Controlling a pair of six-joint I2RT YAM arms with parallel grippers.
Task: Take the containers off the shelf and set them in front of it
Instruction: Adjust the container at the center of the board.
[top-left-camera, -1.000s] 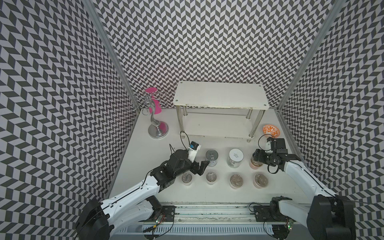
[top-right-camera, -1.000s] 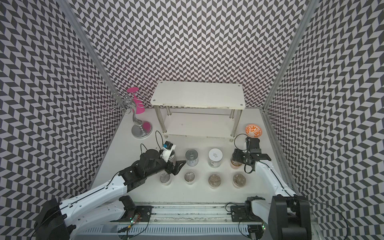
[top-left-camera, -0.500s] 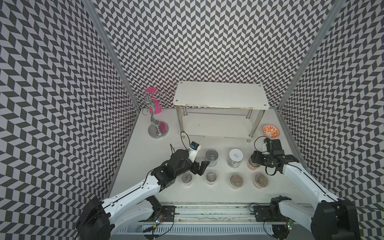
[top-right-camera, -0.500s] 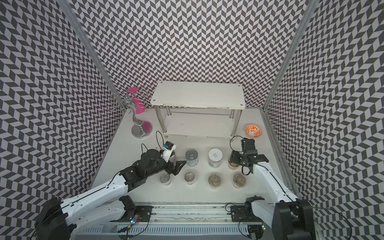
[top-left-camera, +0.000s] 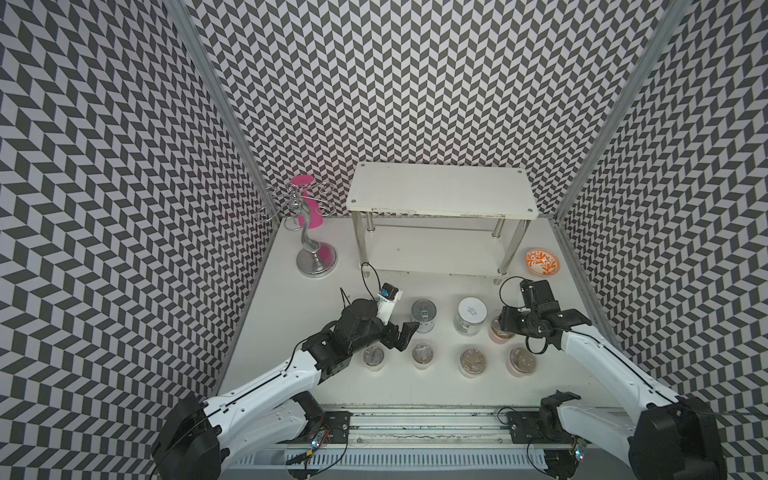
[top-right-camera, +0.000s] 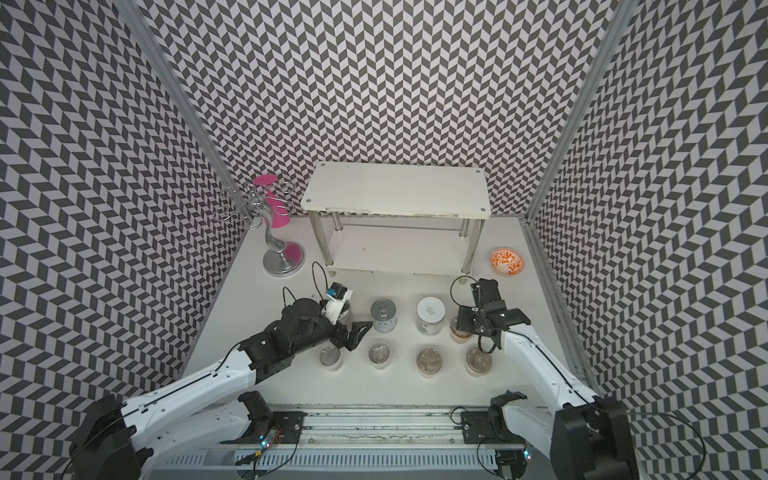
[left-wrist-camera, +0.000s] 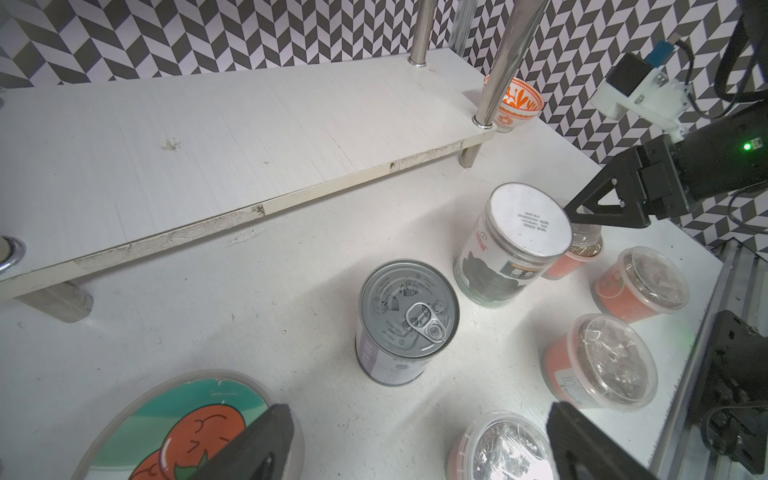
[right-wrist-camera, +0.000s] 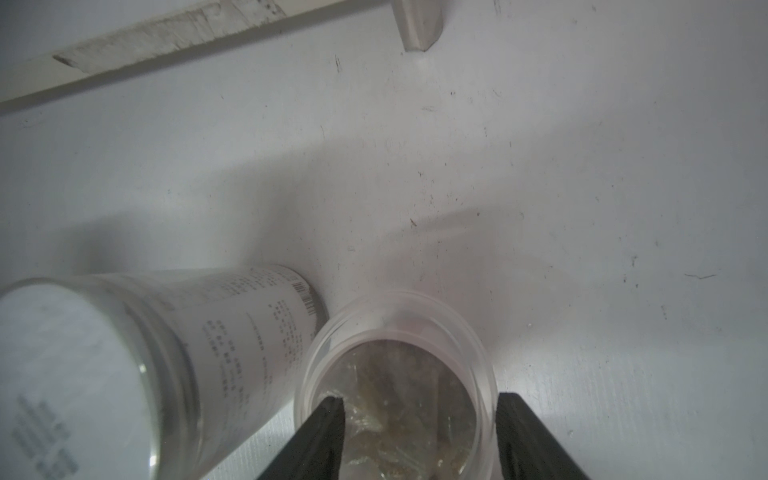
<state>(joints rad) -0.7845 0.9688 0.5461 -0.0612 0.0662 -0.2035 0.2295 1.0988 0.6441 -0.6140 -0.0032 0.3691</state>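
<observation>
Black-and-white chevron walls (top-left-camera: 415, 83) box in a white surface (top-left-camera: 457, 386), with the shelf (top-left-camera: 440, 189) standing at the back, both of its 2 tiers bare. All 8 containers sit in 2 rows in front of it, so the task looks all but done. The back row holds the picture-lid jar (left-wrist-camera: 178, 419), the silver tin can (top-left-camera: 424, 316), the white-lidded jar (top-left-camera: 472, 314) and a tub (right-wrist-camera: 395, 365). 4 short tubs (top-left-camera: 473, 360) form the near row, spaced apart, probably so fingers can reach between them. The left tool (left-wrist-camera: 417, 411) hangs spread wide and empty, with the picture-lid jar below it on one side and the leftmost near tub on the other. The right tool (right-wrist-camera: 417, 403) straddles the back-row tub from above, 1 finger at each side of its rim. Whether they press it cannot be told; it may be a last adjustment of the tub's place. That tub stands just beside the white-lidded jar, so any sideways push risks knocking it. Bare surface runs between the shelf's front edge and the back row, and more lies to the left toward the cup stand (top-left-camera: 309, 232) with its pink cup (top-left-camera: 309, 203). On the right, room is tighter: the wall is near and the orange-and-white bowl (top-left-camera: 542, 262) sits behind the right arm.
</observation>
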